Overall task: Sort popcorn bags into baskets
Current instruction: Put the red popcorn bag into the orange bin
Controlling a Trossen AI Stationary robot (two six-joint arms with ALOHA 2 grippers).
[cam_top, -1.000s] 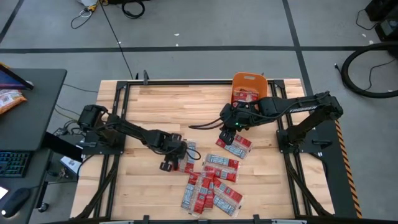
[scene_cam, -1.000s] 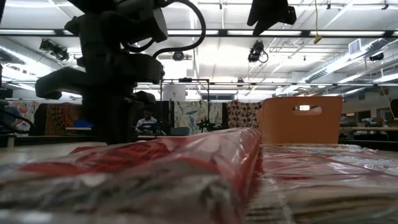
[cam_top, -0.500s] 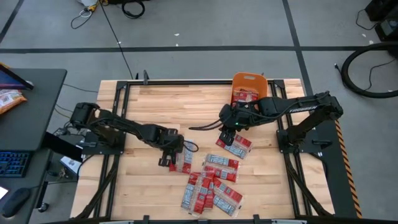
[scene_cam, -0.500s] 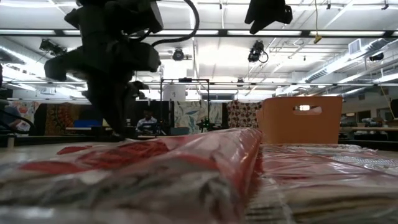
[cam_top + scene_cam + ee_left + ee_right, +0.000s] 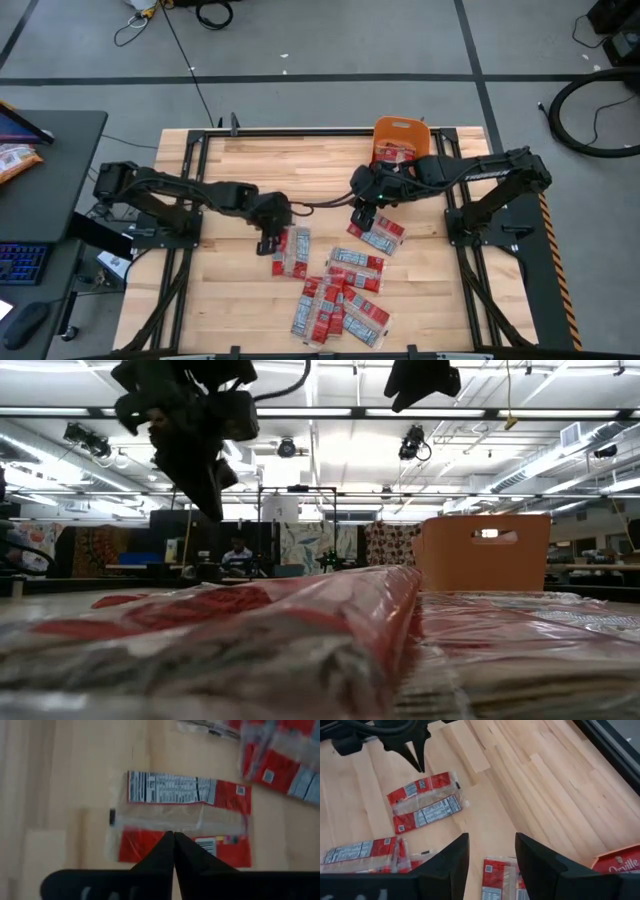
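Observation:
Several red popcorn bags with white label panels lie flat in a loose pile [image 5: 338, 300] on the wooden table. One bag [image 5: 291, 251] lies apart, right beside my left gripper [image 5: 270, 243]. That gripper is shut and hangs above the bag [image 5: 185, 815], with its tips [image 5: 215, 510] off the table. My right gripper [image 5: 362, 218] is open and hovers over bare wood beside another bag [image 5: 378, 232]. The orange basket [image 5: 400, 133] stands at the far edge, right of centre, with red bags inside.
The pile of bags fills the near middle of the table and blocks the lower part of the low view [image 5: 300, 630]. Bare wood lies across the far-left part [image 5: 250, 170]. A metal frame [image 5: 300, 130] borders the table. A desk with a keyboard [image 5: 30, 260] stands on the left.
My left gripper has risen from the table surface to well above it and drawn back a little toward the far-left, closing. The single bag beside it lies flat on the wood.

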